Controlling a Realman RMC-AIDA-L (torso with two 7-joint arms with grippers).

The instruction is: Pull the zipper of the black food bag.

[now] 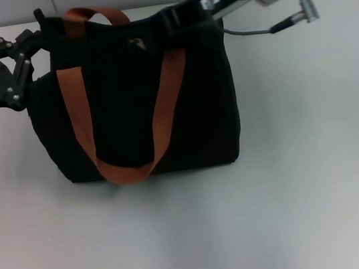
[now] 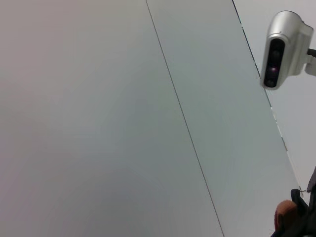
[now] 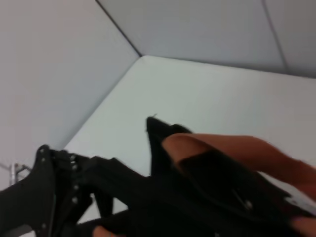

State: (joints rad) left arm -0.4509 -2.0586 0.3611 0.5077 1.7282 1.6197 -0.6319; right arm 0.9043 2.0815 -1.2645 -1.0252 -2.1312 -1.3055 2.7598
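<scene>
left gripper [image 1: 34, 44] pinches the black food bag [image 1: 135, 107] at its far left corner; right gripper's grip unclear at the right rim; zipper [image 1: 135, 43] sits mid-track, pull seemingly unfinished

Nothing here can be read: no words, labels, brand marks or numbers show on the black food bag [image 1: 135, 107], on its orange straps [image 1: 164, 120], or on either arm.
</scene>
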